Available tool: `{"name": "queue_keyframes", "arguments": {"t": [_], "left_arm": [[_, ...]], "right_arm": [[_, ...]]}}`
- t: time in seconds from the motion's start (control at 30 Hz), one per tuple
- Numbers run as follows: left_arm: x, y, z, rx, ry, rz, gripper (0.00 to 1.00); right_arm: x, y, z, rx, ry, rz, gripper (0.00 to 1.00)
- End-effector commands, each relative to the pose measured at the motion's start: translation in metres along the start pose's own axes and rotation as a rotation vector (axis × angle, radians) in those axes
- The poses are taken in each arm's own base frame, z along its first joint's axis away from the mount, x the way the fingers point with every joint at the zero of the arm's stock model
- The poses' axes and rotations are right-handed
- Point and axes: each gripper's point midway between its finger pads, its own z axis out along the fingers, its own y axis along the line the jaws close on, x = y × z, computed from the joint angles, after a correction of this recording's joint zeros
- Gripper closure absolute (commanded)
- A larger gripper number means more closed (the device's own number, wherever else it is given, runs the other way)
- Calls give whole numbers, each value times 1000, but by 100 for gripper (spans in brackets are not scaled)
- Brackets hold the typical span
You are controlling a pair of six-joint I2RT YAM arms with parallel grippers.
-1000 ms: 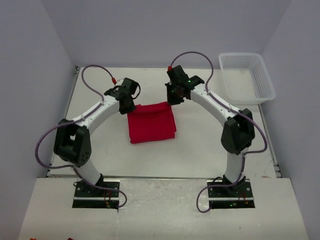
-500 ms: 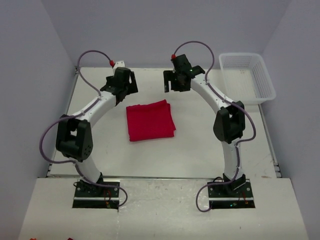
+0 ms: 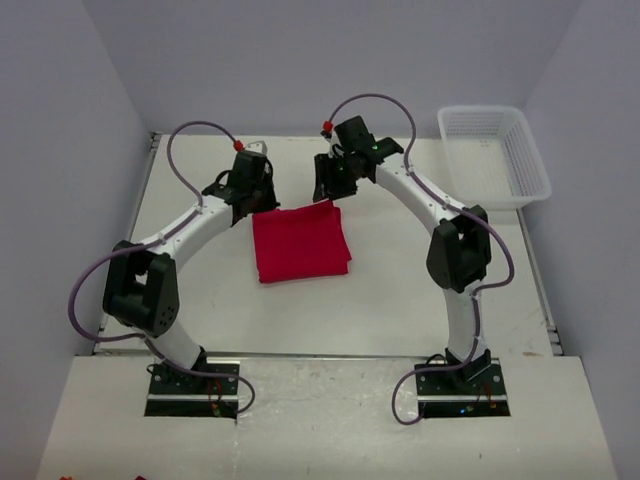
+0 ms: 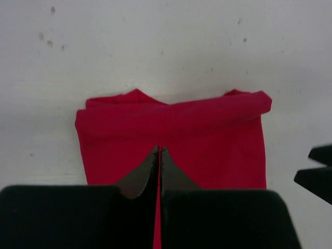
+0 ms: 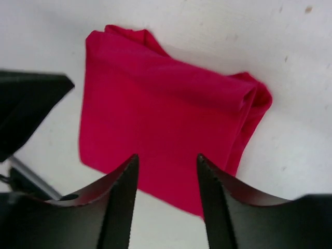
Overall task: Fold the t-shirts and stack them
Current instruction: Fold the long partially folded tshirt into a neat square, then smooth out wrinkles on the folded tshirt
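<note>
Since the folded bright red cloth t-shirt (image 3: 300, 243), lying centrally on the white table (image 3: 420, 290), looks light, soft and floppy, pinch all layers at its far corners; the left gripper (image 4: 158, 151) is pressed together and empty, the right gripper (image 5: 166, 162) spread.

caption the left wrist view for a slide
Shut left end effector over a folded bright red cloth t-shirt on white table

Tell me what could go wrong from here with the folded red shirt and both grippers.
1. The right gripper hangs with jaws apart over the t-shirt, and one corner of the shirt shows loose layers. A pinch might catch only the top one and undo the fold.
2. The left gripper is shut. Lowered like that, it would likely just rumple cloth.
3. Both grippers sit close together, so they could bump.
</note>
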Motion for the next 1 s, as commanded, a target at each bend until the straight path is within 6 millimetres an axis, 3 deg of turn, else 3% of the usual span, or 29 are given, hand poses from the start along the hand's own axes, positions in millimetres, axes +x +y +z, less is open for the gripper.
{"name": "queue_keyframes", "arguments": {"t": [0.0, 0.1, 0.13, 0.37, 0.7, 0.97], "left_arm": [[31, -20, -17, 99, 93, -34, 96], [46, -26, -34, 146, 123, -25, 92], [50, -27, -38, 154, 130, -28, 91], [82, -24, -53, 177, 197, -24, 89], [132, 11, -39, 36, 319, -30, 92], [152, 25, -29, -19, 361, -30, 92]], "right_arm": [[-15, -8, 6, 47, 23, -46, 46], [-24, -23, 12, 75, 33, -99, 32], [-20, -35, 20, 90, 58, -88, 32], [-12, -58, 41, 80, 98, -53, 32], [-7, -56, 69, 9, 125, -36, 42], [-19, -52, 67, 11, 94, -40, 45]]}}
